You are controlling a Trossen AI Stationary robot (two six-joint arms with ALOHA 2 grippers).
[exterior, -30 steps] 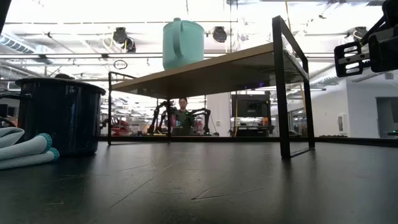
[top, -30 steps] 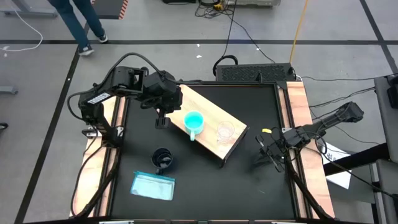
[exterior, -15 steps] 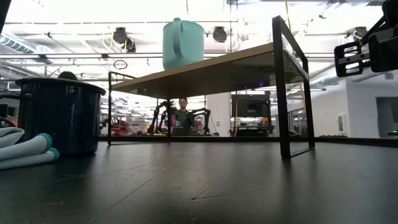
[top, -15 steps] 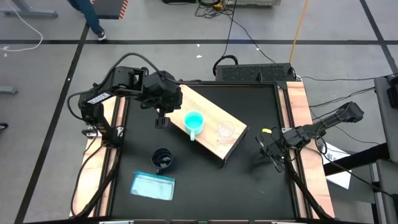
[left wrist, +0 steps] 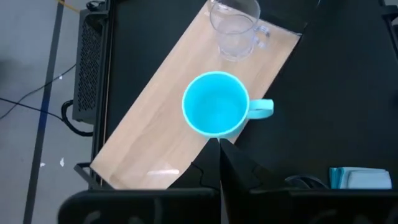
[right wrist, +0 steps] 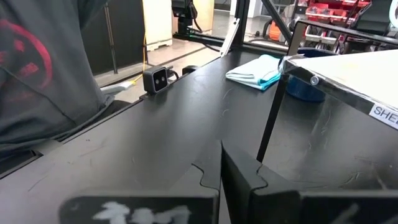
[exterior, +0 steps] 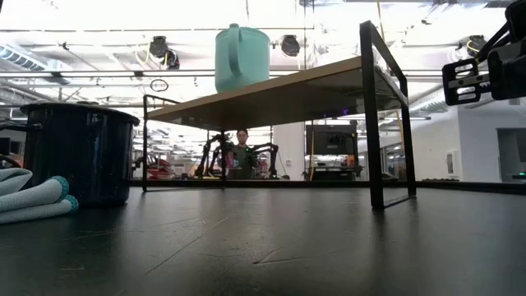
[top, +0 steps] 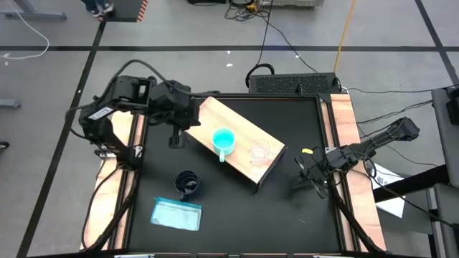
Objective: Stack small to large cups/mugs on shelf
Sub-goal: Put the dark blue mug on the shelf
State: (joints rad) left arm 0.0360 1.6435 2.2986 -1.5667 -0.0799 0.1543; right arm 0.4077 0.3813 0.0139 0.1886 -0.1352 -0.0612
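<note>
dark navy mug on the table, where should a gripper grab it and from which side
Grip the dark navy mug by its rim wall, coming straight down: it stands upright and open-topped on the black tabletop. Clamp the side away from the handle, clear of the light-blue packet.

The bench [top: 287, 208] is matt black, edged at both sides with pale wood strips. The shelf [top: 247, 140] has a light-wood top with fine pale grain and a dark frame. On it the mug [top: 223, 140] is bright turquoise inside and out, and the cup [top: 259, 151] beside it is clear and colourless. The larger mug [top: 188, 182] is dark navy, near black. The flat packet [top: 176, 214] is light blue. Both arms are dark, and the floor is grey with black lines.
</note>
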